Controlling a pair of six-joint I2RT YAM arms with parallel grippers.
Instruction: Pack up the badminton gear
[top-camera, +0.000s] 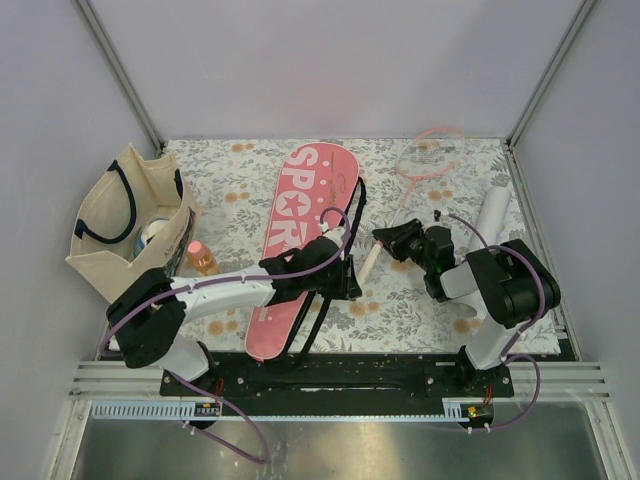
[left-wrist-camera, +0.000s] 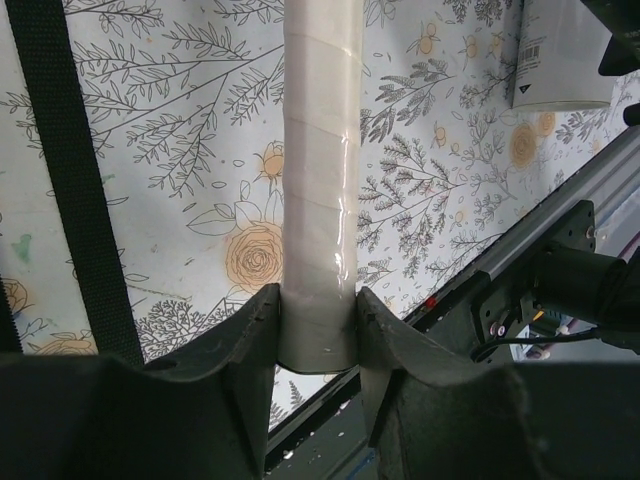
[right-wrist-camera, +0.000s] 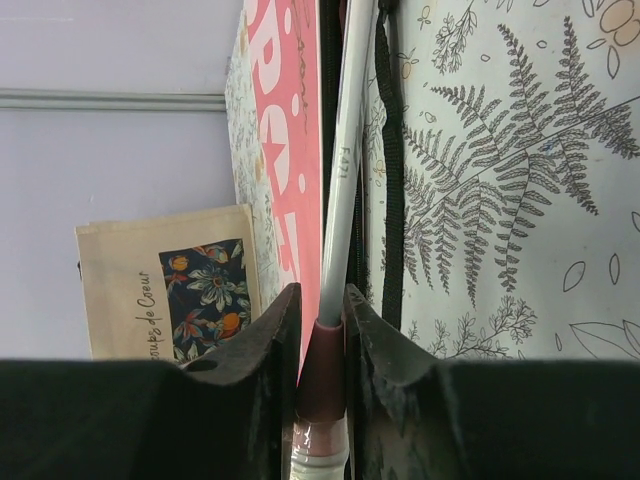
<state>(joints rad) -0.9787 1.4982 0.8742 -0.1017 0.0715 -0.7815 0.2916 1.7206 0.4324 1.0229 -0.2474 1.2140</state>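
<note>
One pink-framed racket is held by both grippers. My left gripper (top-camera: 354, 279) (left-wrist-camera: 318, 335) is shut on the butt of its white handle (left-wrist-camera: 318, 180) (top-camera: 370, 263). My right gripper (top-camera: 384, 238) (right-wrist-camera: 322, 345) is shut on the dark pink collar (right-wrist-camera: 323, 365) where the grey shaft (right-wrist-camera: 345, 150) meets the handle. The shaft runs along the edge of the pink "SPORT" cover (top-camera: 300, 235) (right-wrist-camera: 285, 130); the racket's head is at the back right. The cover's black strap (left-wrist-camera: 70, 190) lies on the mat. The white tube (top-camera: 491, 215) (left-wrist-camera: 560, 55) lies at the right.
A beige tote bag (top-camera: 130, 215) (right-wrist-camera: 165, 285) with navy handles stands at the left. A small orange bottle (top-camera: 202, 258) stands beside it. The floral mat (top-camera: 400, 310) covers the table, with grey walls on three sides and a black rail along the near edge.
</note>
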